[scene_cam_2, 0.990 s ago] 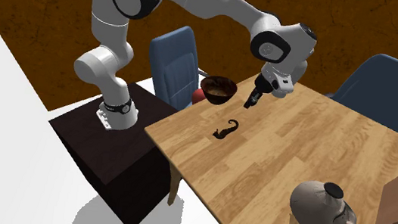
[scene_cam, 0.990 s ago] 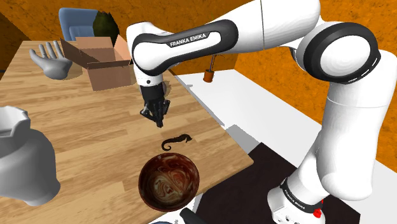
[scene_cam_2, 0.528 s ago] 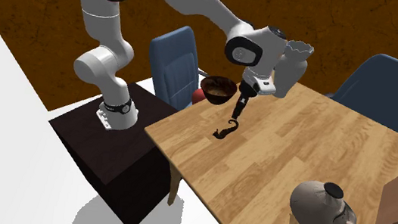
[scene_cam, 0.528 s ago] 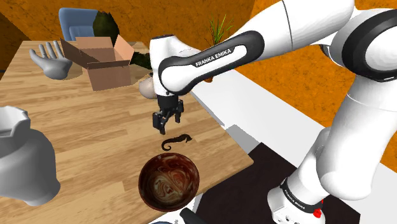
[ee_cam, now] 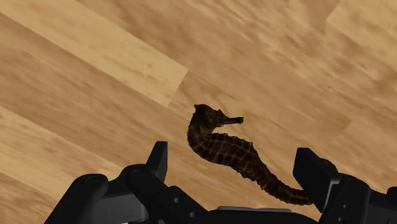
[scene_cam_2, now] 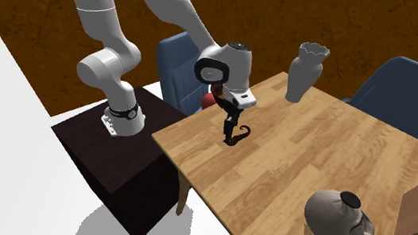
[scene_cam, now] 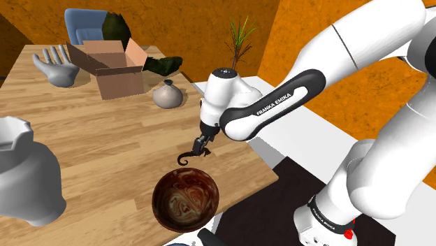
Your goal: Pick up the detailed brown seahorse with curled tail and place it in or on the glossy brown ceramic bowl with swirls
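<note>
The seahorse (ee_cam: 224, 147) lies flat on its side on the worktop (scene_cam: 98, 143), close to the edge nearest the stand and just beside the bowl (scene_cam: 184, 201), which stands empty. The gripper (scene_cam: 202, 146) is low over it and wide open, holding nothing. In the wrist view its two fingers (ee_cam: 158, 160) stand apart on either side of the body, with the ridged back running between them and the snout pointing away. The tail end runs toward one finger, and whether it touches that finger cannot be told. The hand seems set so that the fingers will close more along the length of the body than across its narrow width. Lying flat, it leaves little height above the wood, so the fingertips likely need to sit nearly on the surface before closing, or they may slip over the top. The step in hand looks like the final approach to the grasp. With the bowl so near, the carry afterwards should be short: a lift and a small shift over the rim.
</note>
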